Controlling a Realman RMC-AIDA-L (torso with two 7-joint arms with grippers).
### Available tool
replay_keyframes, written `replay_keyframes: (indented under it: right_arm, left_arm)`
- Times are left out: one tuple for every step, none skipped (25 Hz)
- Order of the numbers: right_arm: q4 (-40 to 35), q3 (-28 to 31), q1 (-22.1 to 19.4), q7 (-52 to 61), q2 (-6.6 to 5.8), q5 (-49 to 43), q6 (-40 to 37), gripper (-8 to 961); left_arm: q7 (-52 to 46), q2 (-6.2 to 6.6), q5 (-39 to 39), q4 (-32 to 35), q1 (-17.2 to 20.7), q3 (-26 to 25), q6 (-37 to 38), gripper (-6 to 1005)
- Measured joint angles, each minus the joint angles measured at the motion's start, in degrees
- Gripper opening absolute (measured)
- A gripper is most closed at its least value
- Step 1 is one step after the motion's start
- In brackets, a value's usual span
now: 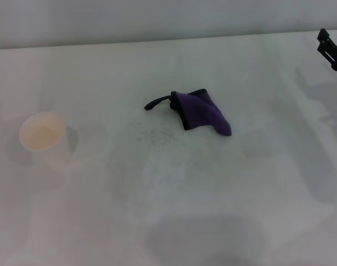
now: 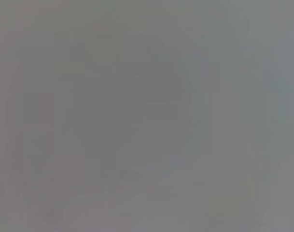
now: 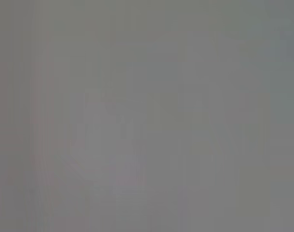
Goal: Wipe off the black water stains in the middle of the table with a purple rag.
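While purple rag (image 1: 203, 112) lies mid-table (image 1: 212, 210), paper cup (image 1: 45, 138) stands well apart.

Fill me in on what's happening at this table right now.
Nothing is being handled. The purple rag lies crumpled mid-table, untouched, with faint grey smudges beside it; no solid black blot shows. A pale paper cup stands on the robot's left. The right claw hangs at the far right edge; the left claw is not in view.
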Motion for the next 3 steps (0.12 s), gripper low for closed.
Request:
replay_keyframes:
  right_arm:
    - [-0.1,0.0,0.1,0.3,0.00,0.0,0.1,835]
    - [-0.1,0.0,0.2,0.7,0.00,0.0,0.1,835]
    - [-0.1,0.0,0.3,1.4,0.00,0.1,0.1,835]
  left_arm:
    - [-0.4,-0.01,0.0,0.0,0.0,0.0,0.0,884]
    - [-1.2,-0.01,0.0,-0.1,-0.1,-0.1,0.0,884]
    - [-2.1,-0.01,0.0,-0.1,-0.1,-0.2,0.1,884]
